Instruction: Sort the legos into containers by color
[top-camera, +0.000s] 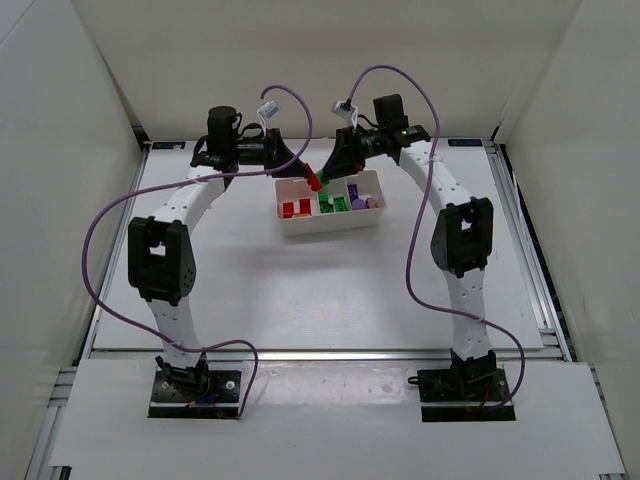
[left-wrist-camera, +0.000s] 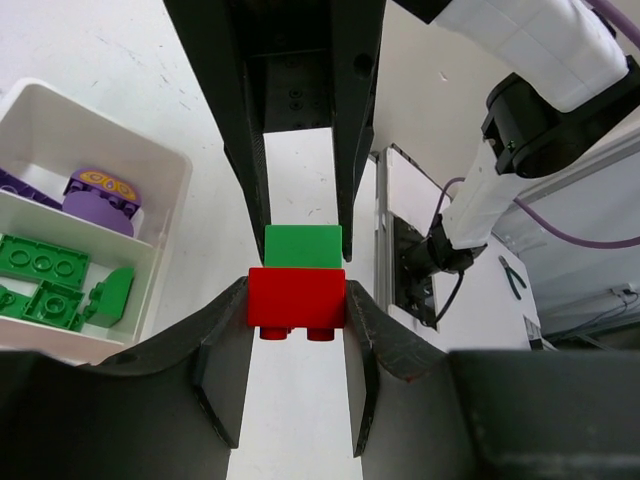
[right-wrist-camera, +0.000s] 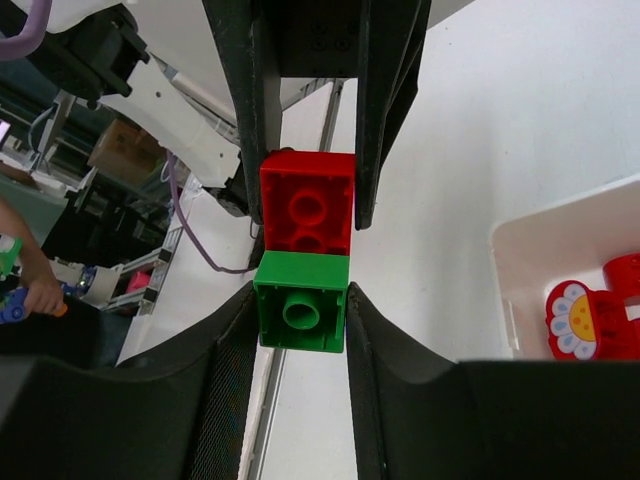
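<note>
White table (top-camera: 300, 290), white tray (top-camera: 330, 222) resting toward its far side (three compartments)

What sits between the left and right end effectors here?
A red brick joined to a green brick: the left end effector clamps the red, the right end effector the green. Both wrist views show it.

We are in a robotics lab cell: a white table (top-camera: 300, 290) is boxed by plain white panels (top-camera: 50, 150) along its left, far and right edges. Aluminium rails (top-camera: 530, 250) frame it, and purple cables (top-camera: 86, 255) loop off two robot arms (top-camera: 160, 262) bolted at the near edge.
</note>
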